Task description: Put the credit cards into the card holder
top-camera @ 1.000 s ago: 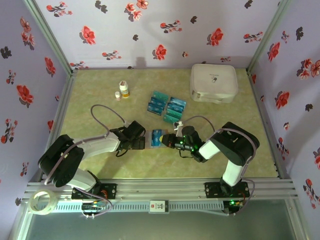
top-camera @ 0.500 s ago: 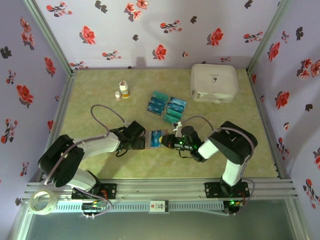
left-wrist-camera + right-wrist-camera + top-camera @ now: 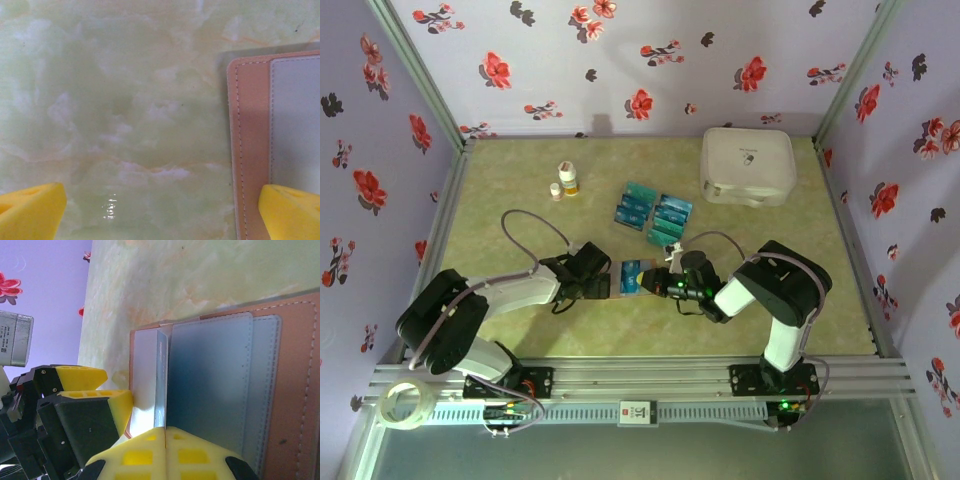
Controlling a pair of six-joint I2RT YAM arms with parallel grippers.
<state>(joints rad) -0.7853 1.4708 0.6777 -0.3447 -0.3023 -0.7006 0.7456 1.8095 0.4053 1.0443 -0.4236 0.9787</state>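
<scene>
The brown card holder (image 3: 292, 390) lies open on the table, its grey slots facing up. My right gripper (image 3: 165, 432) is shut on one blue credit card (image 3: 161, 375), seen edge-on, with its far end at the holder's slots. In the top view this card (image 3: 632, 274) sits between the two grippers. My left gripper (image 3: 162, 210) is open and low over the table, one yellow finger (image 3: 292, 212) over the holder's edge (image 3: 252, 150), the other off it. Several more credit cards (image 3: 650, 212) lie in a cluster farther back.
A large white case (image 3: 747, 165) stands at the back right. Two small bottles (image 3: 566, 181) stand at the back left. A roll of tape (image 3: 402, 405) rests on the frame near the left arm's base.
The right gripper has edged slightly left with the card, towards the left gripper. The left arm has not moved.
</scene>
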